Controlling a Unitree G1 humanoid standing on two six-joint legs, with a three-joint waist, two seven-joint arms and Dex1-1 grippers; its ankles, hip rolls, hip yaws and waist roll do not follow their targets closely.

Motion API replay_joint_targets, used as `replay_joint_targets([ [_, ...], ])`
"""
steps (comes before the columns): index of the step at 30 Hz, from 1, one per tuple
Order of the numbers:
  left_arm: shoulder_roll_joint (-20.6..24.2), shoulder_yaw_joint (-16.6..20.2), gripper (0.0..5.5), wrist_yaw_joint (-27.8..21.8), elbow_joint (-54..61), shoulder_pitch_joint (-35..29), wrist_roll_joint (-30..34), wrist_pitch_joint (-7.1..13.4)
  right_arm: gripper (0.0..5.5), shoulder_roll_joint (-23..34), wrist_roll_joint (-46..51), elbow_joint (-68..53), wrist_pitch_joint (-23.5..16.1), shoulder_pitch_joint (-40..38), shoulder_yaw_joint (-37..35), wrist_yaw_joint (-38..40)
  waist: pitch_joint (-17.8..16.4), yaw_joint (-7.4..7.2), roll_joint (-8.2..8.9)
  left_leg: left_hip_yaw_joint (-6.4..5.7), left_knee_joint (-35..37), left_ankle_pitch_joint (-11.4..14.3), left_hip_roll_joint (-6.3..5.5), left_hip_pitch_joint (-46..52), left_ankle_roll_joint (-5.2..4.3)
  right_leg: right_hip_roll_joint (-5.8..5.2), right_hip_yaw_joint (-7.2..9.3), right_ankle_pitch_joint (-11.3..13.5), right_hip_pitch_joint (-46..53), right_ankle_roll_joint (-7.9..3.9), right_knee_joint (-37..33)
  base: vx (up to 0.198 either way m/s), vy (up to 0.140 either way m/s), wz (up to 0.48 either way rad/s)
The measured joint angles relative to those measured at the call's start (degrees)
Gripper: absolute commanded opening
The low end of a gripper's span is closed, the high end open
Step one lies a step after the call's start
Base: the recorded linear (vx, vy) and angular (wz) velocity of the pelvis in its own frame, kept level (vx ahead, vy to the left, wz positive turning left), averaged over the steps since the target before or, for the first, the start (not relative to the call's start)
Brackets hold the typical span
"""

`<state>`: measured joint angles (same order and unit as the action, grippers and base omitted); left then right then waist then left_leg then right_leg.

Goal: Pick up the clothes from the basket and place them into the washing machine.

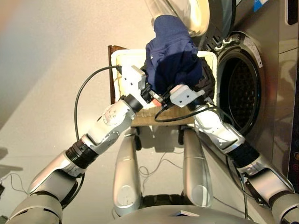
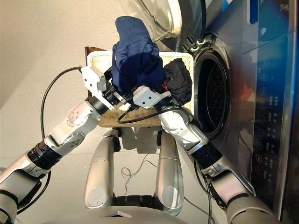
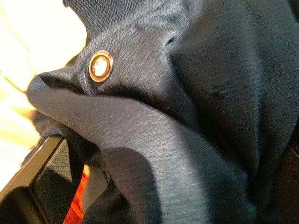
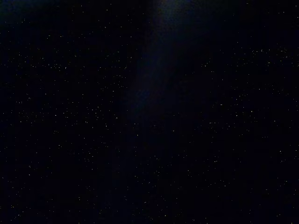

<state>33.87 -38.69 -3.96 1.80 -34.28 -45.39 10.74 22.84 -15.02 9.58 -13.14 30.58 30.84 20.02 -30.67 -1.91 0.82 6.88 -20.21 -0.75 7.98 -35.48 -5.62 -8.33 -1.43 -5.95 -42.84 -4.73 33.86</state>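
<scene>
While both arms reach forward over the basket (image 2: pixel 96 58), the navy blue garment (image 2: pixel 135 58) hangs bunched between the two grippers, lifted above the cream-white wicker and rising as a rounded heap in front of the open porthole door (image 1: pixel 196 16). The left gripper (image 1: pixel 148 89) meets the cloth from the robot's left side and the right gripper (image 1: pixel 164 95) from the right, the two nearly touching under the bundle. Cloth wraps both sets of fingers, so I cannot tell from any view whether either gripper is clamped or parted; the right wrist view is wholly dark, covered by fabric, and the left wrist view is filled with navy weave bearing a small round metal snap (image 3: pixel 101 66), with a sliver of orange-red (image 3: pixel 77 200) showing beside one black finger (image 3: pixel 44 177). The black garment (image 2: pixel 178 81) lies in the basket's right end, nearest the washing machine (image 2: pixel 261 93). The round drum mouth (image 2: pixel 212 98) stands open just to the right of the basket, its perforated metal wall visible inside. A black cable (image 2: pixel 46 100) loops from the left wrist back along the forearm.
</scene>
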Motion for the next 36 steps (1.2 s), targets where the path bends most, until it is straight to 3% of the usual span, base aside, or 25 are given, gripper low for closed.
replay_joint_targets([
  [9, 0.16, -1.99, 5.50, 0.24, -3.74, -1.32, 0.02, -0.32, 0.00, -4.72, -2.26, 12.19, -5.73, 0.37, -0.24, 9.67, 0.00, -0.02, -0.11, 0.12, 0.15, -0.13, -0.02, -0.24, -0.23, -0.04, -0.04, -0.05, -0.39, 0.05, 0.03, 0.000, 0.000, 0.000],
  [20, -0.17, -3.17, 5.50, 3.42, -6.22, -2.81, -0.03, -1.32, 0.00, -10.97, 4.87, 23.01, -9.63, 1.95, -1.01, 13.18, 0.00, -0.21, -0.49, 0.10, 0.03, -0.11, -0.04, -1.46, -0.24, -0.05, -0.15, -0.06, -1.59, 0.08, 0.00, 0.000, 0.000, 0.000],
  [22, -0.98, -3.45, 5.50, 1.69, -2.74, -3.08, -0.21, -0.41, 0.00, -12.75, 12.80, 33.08, -7.16, 3.77, -10.76, 16.17, 0.01, 0.70, -0.90, 0.09, -0.01, -0.10, -0.20, -1.52, -0.21, -0.20, -0.16, -0.08, -1.57, 0.02, -0.03, 0.000, 0.000, 0.000],
  [24, -2.21, -6.02, 5.50, 0.01, 2.01, -2.60, -0.18, 0.82, 0.00, -9.05, 21.01, 42.82, -3.34, 5.82, -21.68, 18.72, 0.00, 2.38, -2.01, -0.12, -0.02, -0.11, -0.61, -1.86, -0.11, -0.56, -0.05, -0.19, -1.56, -0.21, -0.10, 0.000, 0.000, 0.000],
  [25, -2.26, -6.83, 5.50, -0.36, 3.62, -1.87, -0.18, 1.22, 0.00, -6.46, 23.56, 44.88, -2.67, 6.28, -24.18, 19.59, -0.01, 2.41, -2.25, -0.32, 0.00, -0.12, -0.80, -2.01, -0.03, -0.77, 0.01, -0.24, -1.57, -0.30, -0.18, 0.000, 0.000, 0.000],
  [29, -2.31, -7.13, 5.50, -0.50, 3.88, -1.35, -0.20, 1.35, 0.00, 0.08, 27.51, 46.05, -2.18, 5.40, -26.86, 20.67, 0.04, 1.77, -2.43, -0.32, -0.01, -0.06, -0.89, -1.88, -0.03, -0.72, -0.19, 0.03, -1.55, -0.46, -0.57, 0.000, 0.000, 0.000],
  [36, -3.96, -7.18, 5.50, -0.11, 3.88, -1.80, -0.20, 1.37, 0.00, -0.16, 28.97, 46.05, -2.20, 5.45, -26.85, 20.62, 0.03, 2.06, -3.49, -0.47, -0.52, -0.07, -1.01, -1.82, 0.01, -0.79, -0.27, 0.08, -1.51, -0.45, 0.02, 0.000, 0.000, 0.000],
])
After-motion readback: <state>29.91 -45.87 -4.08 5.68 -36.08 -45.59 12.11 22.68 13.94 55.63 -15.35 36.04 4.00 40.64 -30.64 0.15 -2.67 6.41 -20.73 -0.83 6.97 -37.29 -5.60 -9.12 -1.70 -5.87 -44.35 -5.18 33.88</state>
